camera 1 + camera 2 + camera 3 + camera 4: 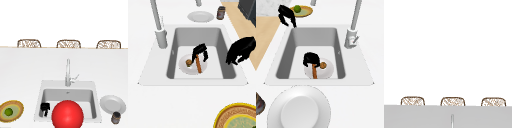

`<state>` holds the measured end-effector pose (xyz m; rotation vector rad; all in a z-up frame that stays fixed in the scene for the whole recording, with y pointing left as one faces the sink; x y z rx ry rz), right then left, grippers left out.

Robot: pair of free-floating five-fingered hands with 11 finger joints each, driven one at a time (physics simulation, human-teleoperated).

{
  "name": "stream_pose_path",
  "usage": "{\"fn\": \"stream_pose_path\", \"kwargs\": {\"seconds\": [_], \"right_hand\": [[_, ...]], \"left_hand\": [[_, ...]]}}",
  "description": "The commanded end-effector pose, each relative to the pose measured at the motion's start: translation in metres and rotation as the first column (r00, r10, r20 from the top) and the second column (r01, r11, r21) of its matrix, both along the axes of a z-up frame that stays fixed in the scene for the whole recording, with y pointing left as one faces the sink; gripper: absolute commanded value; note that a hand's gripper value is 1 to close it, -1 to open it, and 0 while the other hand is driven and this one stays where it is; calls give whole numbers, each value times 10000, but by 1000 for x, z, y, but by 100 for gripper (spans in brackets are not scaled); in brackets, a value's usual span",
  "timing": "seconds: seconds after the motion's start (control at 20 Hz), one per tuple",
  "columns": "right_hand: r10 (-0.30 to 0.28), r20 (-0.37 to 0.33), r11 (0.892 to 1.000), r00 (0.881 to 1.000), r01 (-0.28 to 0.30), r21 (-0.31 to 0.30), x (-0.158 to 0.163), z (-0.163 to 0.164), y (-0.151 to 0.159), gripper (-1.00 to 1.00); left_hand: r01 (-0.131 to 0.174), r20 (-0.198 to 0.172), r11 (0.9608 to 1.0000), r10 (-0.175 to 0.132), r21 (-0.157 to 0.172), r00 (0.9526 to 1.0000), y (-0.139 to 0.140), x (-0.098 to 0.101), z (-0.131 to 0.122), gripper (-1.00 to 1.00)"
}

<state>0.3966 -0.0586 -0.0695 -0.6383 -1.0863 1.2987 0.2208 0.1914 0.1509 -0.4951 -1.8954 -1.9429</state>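
Right hand [200, 51], in the left side view, curls round a brown stick [198, 64] whose lower end rests on the white plate [184, 68] lying flat in the sink [228, 72]. The left hand [240, 50] hangs slack and empty over the front rim. In the front view, a red ball [67, 114] covers the basin's middle.

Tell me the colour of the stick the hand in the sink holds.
The stick is orange-brown, clearest in the left side view, under the hand.

A sink [40, 100] sits mid-surface, its faucet [67, 72] behind the basin. Inside the basin lies a plate [184, 67] carrying a carrot [199, 65] and a small round food item [188, 62]. A bowl [18, 110] stands left of the sink; another plate [113, 103] and a jar [115, 117] stand right
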Motion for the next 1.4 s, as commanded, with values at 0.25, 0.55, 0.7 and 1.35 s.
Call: {"fn": "stream_pose_path", "kwargs": {"seconds": [0.25,0.55,0.7,1.35], "right_hand": [[114,-767,9978,9970,-164,-639,8,42,-1,-100],[475,-735,9904,9962,-565,-1259,8,71,-9,-100],[731,-661,9855,9951,-823,-1483,9,81,-14,-100],[757,212,9951,9969,-742,-652,-5,123,-57,-100]], "left_hand": [[0,0,10000,0,0,10000,0,0,0,0],[0,0,10000,0,0,10000,0,0,0,0],[0,0,10000,0,0,10000,0,0,0,0],[0,0,10000,0,0,10000,0,0,0,0]]}}
